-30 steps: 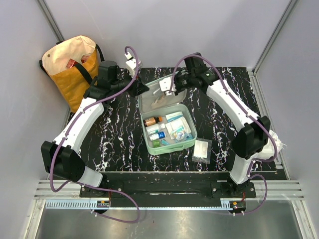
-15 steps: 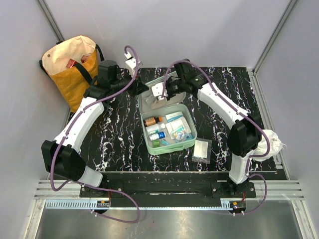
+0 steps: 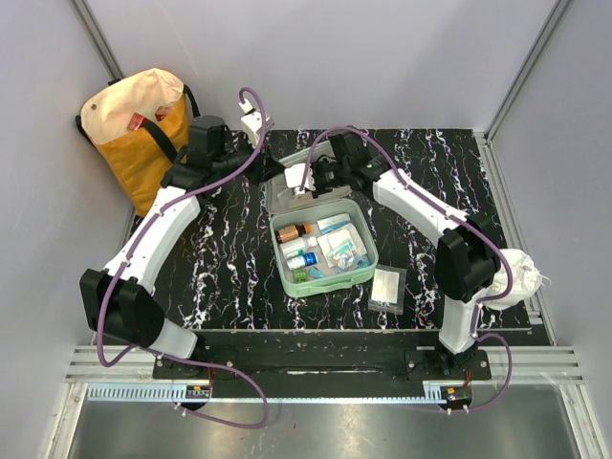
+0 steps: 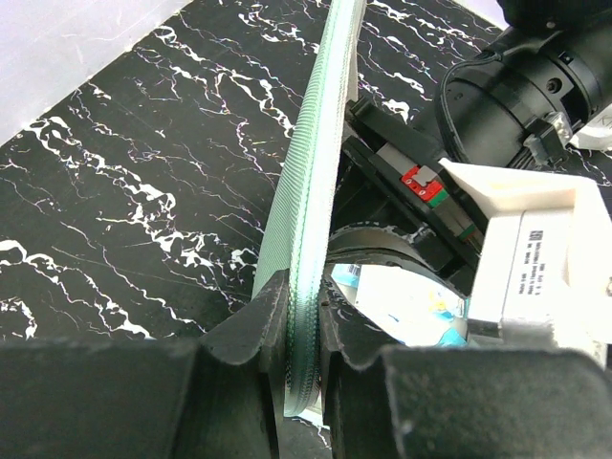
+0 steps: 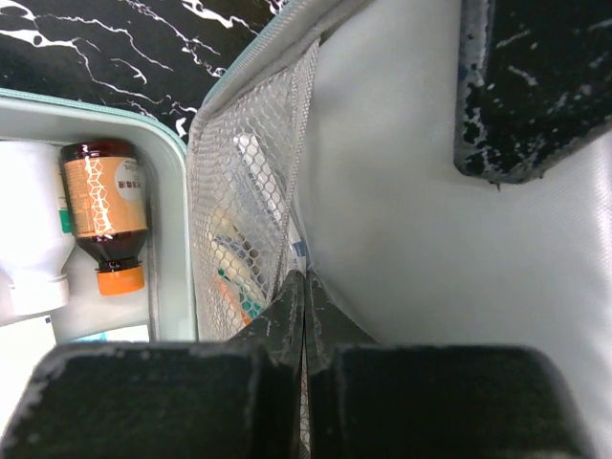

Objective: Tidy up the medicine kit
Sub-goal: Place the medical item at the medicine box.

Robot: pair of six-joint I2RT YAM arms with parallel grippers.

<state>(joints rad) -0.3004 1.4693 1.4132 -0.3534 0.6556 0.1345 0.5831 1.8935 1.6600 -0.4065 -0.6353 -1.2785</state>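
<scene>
Step in hand: working on the lid [image 4: 311,191] of the medicine kit [image 3: 277,251]. I judge that the 2 arms are steadying the raised lid and tending its mesh pocket [image 5: 249,191].
Left gripper [image 4: 301,316]: narrow, pinching the lid's green zip rim between its 2 fingers.
Right gripper [image 5: 304,296]: fully closed on nothing, its tip at the edge of the mesh pocket against the pale lining.
Medicine kit: mid-table between the arms, base flat and open. An amber bottle [image 5: 103,212] and other items lie inside.
Kit relative to tools: the lid stands tilted at the far side with both grippers on it, and the base is just nearer.
Next move: probably a gentle push with the right tip while the left holds firm, since too much force could slide the case.
Outside: 1 clear packet [image 3: 387,287] lies on the table just right of the base, not yet packed.
</scene>
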